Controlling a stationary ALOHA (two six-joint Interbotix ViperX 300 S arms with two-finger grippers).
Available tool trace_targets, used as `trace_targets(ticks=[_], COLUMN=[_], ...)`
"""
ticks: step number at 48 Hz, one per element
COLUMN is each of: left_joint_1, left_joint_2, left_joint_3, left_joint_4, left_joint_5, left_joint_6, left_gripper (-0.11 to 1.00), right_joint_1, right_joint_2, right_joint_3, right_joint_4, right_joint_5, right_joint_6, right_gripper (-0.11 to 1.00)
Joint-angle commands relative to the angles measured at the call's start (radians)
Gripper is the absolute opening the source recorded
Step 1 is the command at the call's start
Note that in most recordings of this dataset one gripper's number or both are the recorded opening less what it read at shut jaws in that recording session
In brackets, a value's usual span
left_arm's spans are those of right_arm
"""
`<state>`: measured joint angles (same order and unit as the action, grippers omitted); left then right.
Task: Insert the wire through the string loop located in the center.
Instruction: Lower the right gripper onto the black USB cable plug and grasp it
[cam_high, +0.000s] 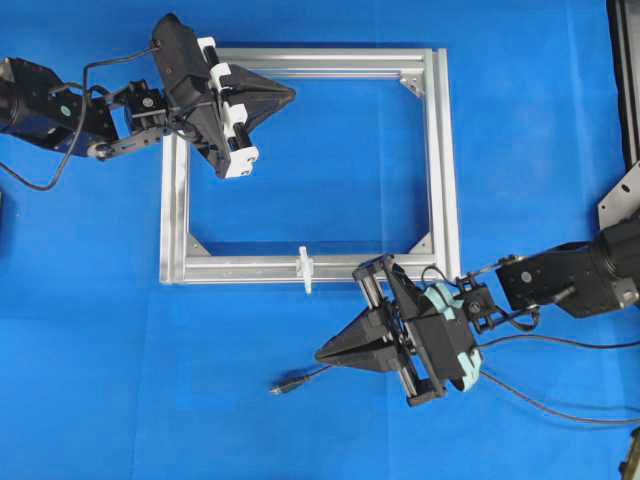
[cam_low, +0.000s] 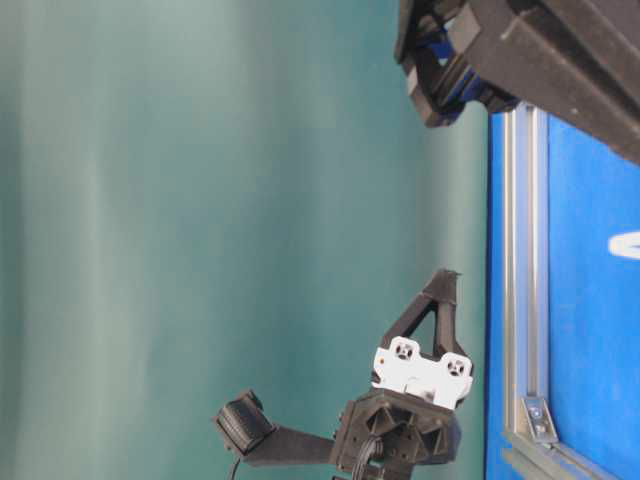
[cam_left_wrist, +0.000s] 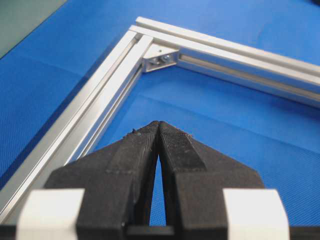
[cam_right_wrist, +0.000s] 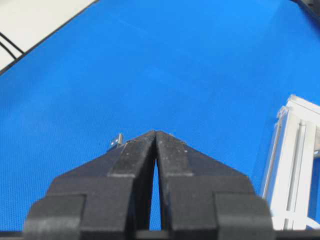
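Overhead exterior view first: at far left the left arm (cam_high: 60, 105) reaches in over the blue surface (cam_high: 90, 330), and its left gripper (cam_high: 290, 95) hangs above the upper left part of the silver frame (cam_high: 440, 150), pointing right into the open square. Its fingers are pressed together to a point with nothing between them; the left wrist view shows the same, the two black pads meeting at the tip above the blue inside the frame, a corner bracket (cam_left_wrist: 161, 57) ahead of them.

Moving right along the frame's lower bar, the string loop (cam_high: 305, 268) stands across it, small and white, roughly at the middle of that bar, touched by neither gripper.

Below and just right of the loop, outside the frame, the right gripper (cam_high: 320, 354) points left, low over the surface. Its fingers are also squeezed shut and carry nothing. The wire (cam_high: 290, 384) lies on the blue beneath and left of that tip, its small plug end lying free, the thin dark cable running back right under the gripper. From the right wrist view, only the plug's metallic end (cam_right_wrist: 116, 141) peeks out just left of the closed fingertips, resting on the surface.

Farthest right, the right arm (cam_high: 575, 275) comes in from the edge, with its own thin cables trailing across the blue.
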<state>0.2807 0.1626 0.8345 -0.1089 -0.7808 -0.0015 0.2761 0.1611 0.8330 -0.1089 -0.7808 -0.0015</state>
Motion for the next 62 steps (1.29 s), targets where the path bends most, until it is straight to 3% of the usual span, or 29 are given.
trace_targets(ticks=[1,15,28,35,45,48,62], left_joint_1=[0.005,0.011,0.003,-0.002,-0.003,-0.003,-0.003], left_joint_2=[-0.038,-0.040,-0.043,-0.043,-0.044,-0.044,-0.044], left_joint_3=[-0.009,-0.009,0.000,0.003,0.008,0.008,0.008], left_joint_4=[0.014,0.015,0.017,0.017,0.017,0.017,0.017], left_joint_5=[0.009,0.012,0.014,0.012,0.012,0.014,0.014], left_joint_6=[0.005,0.002,-0.009,-0.011,-0.011,-0.011,-0.011], left_gripper=[0.00,0.00,0.00,0.00,0.00,0.00,0.00], right_joint_1=[0.012,0.025,0.025,0.025,0.035,0.038,0.038], right_joint_2=[-0.048,-0.061,-0.061,-0.061,-0.061,-0.061,-0.060], right_joint_3=[-0.015,-0.034,-0.049,-0.048,-0.048,-0.049,-0.049], right_joint_4=[-0.006,-0.002,0.002,0.002,0.003,0.003,0.009], right_joint_5=[-0.002,0.112,0.123,0.127,0.137,0.137,0.175], right_joint_6=[-0.003,0.020,0.051,0.060,0.063,0.066,0.067], right_gripper=[0.00,-0.05,-0.02,0.17,0.76,0.90,0.82])
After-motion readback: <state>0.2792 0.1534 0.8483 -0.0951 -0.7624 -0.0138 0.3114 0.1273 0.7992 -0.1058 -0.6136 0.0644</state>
